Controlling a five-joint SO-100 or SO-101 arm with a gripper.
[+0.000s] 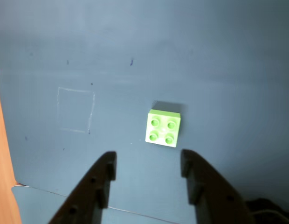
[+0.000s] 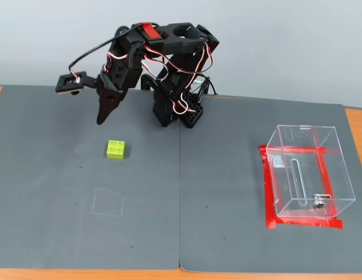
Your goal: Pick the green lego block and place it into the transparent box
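The green lego block (image 1: pixel 163 127) is a small lime 2x2 brick lying studs-up on the dark grey mat; it also shows in the fixed view (image 2: pixel 115 149) at the left. My gripper (image 1: pixel 148 164) is open and empty, its two dark fingers spread just short of the block in the wrist view. In the fixed view the gripper (image 2: pixel 104 111) hangs in the air above and slightly behind the block, pointing down. The transparent box (image 2: pixel 309 172) stands at the far right on a red tape square, with a vertical slot and a small metal latch; it is empty.
The arm's base (image 2: pixel 172 108) stands at the back middle of the mat. A faint chalk square (image 2: pixel 108 202) is drawn on the mat in front of the block, also in the wrist view (image 1: pixel 75 110). Orange table edge (image 1: pixel 2 154) borders the mat.
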